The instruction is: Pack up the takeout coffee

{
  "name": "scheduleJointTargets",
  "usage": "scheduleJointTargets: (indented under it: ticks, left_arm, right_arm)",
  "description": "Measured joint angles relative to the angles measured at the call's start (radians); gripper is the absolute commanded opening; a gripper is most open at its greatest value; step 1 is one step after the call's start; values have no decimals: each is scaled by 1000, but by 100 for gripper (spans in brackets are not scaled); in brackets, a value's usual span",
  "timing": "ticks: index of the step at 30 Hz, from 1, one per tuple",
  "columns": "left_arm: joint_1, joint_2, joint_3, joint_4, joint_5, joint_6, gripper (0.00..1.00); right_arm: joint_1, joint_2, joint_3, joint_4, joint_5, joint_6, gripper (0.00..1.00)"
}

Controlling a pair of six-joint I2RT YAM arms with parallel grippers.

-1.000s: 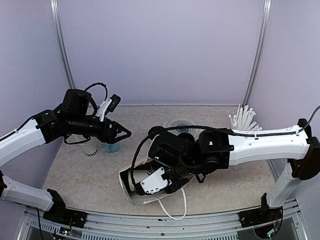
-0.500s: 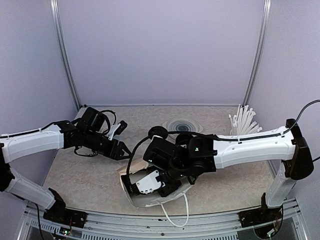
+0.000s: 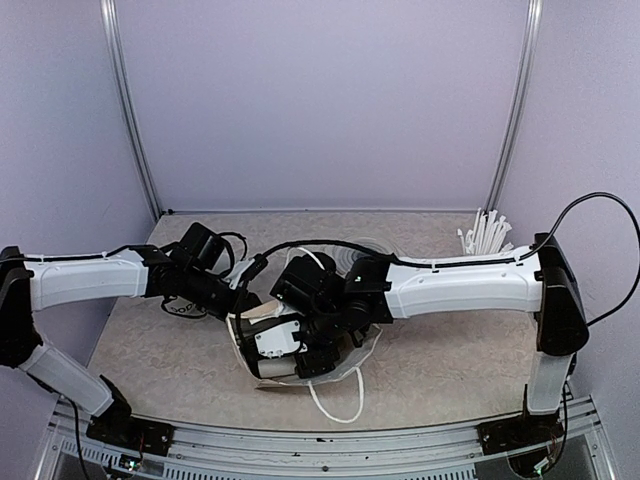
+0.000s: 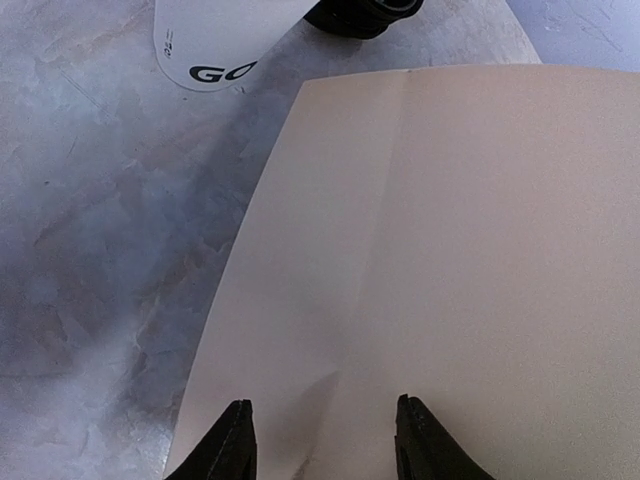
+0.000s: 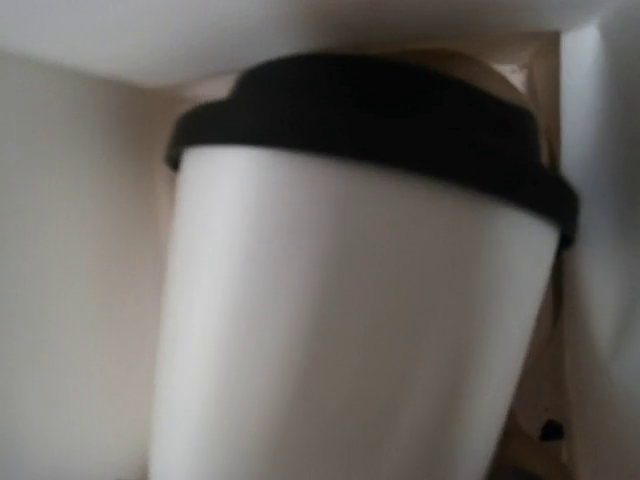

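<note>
the paper bag lies near the middle of the near edge with the takeout coffee, black lid on, inside it. the right gripper reaches in, its grip hidden from me. the left gripper is partly open over the bag's outside, with a lettered white cup just beyond and straws at the far right corner.

From my screen: the takeout coffee is plain white with a black lid, the paper bag is pale cream, the table is marbled grey-beige, and another cup is white with black lettering. The walls look lilac.
</note>
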Motion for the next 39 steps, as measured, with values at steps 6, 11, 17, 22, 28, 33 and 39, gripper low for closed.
scheduleJointTargets:
  ticks: [6, 11, 17, 22, 28, 33, 39]
  left_arm:
    - [11, 12, 1, 8, 0, 7, 52]
    - [49, 7, 44, -47, -22, 27, 58]
    - [142, -106, 144, -127, -74, 64, 65]
    - [162, -297, 198, -130, -26, 103, 66]
    - [155, -362, 253, -119, 98, 111, 67]
    - [106, -352, 235, -71, 158, 85, 64]
    - [24, -281, 243, 13, 217, 82, 59]
  right_arm:
    - [-20, 29, 34, -28, -27, 23, 48]
    - [-21, 29, 58, -70, -44, 26, 37]
    - [-26, 24, 77, -129, -88, 12, 34]
    - [-26, 2, 79, -172, -122, -4, 33]
    - [-26, -7, 86, -209, -146, -20, 33]
    - [-26, -8, 99, -226, -161, -31, 33]
    - [-26, -8, 107, -238, -170, -43, 33]
